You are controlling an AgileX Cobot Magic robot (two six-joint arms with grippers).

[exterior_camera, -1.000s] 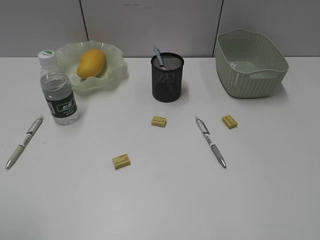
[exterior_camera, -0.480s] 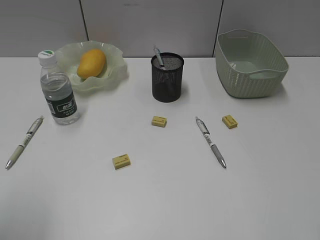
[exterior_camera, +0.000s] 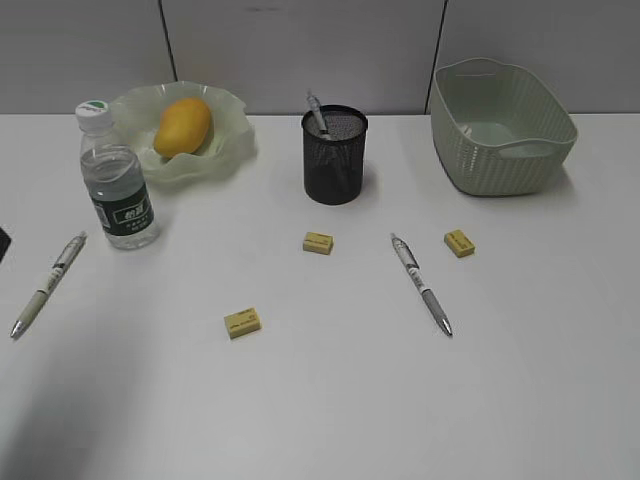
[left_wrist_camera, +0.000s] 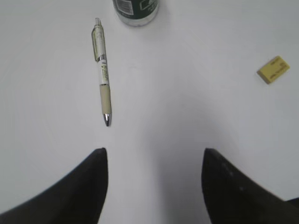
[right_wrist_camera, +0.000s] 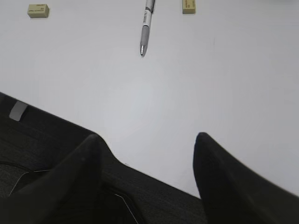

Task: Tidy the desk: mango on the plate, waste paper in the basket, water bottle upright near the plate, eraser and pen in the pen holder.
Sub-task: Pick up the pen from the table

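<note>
The mango [exterior_camera: 183,125] lies on the ruffled green plate [exterior_camera: 228,150]. The water bottle [exterior_camera: 118,185] stands upright in front of the plate. The black pen holder [exterior_camera: 335,160] holds one pen [exterior_camera: 316,109]. Two pens lie on the desk [exterior_camera: 330,400], one at the left [exterior_camera: 47,283] and one right of the middle [exterior_camera: 421,283]. Three yellow erasers [exterior_camera: 318,242] [exterior_camera: 459,243] [exterior_camera: 242,322] lie loose. The basket [exterior_camera: 500,130] stands at the back right. No waste paper is in view. My left gripper [left_wrist_camera: 154,150] is open and empty, near the left pen [left_wrist_camera: 103,74]. My right gripper [right_wrist_camera: 148,135] is open and empty over the desk's front edge.
A dark sliver [exterior_camera: 3,243] shows at the left edge of the exterior view. The left wrist view shows the bottle's base [left_wrist_camera: 136,8] and an eraser [left_wrist_camera: 273,69]. The right wrist view shows a pen [right_wrist_camera: 147,28], two erasers [right_wrist_camera: 38,10] [right_wrist_camera: 188,5] and dark floor below the desk edge.
A dark sliver has come into the exterior view at the left edge. The things on the desk have not moved.
</note>
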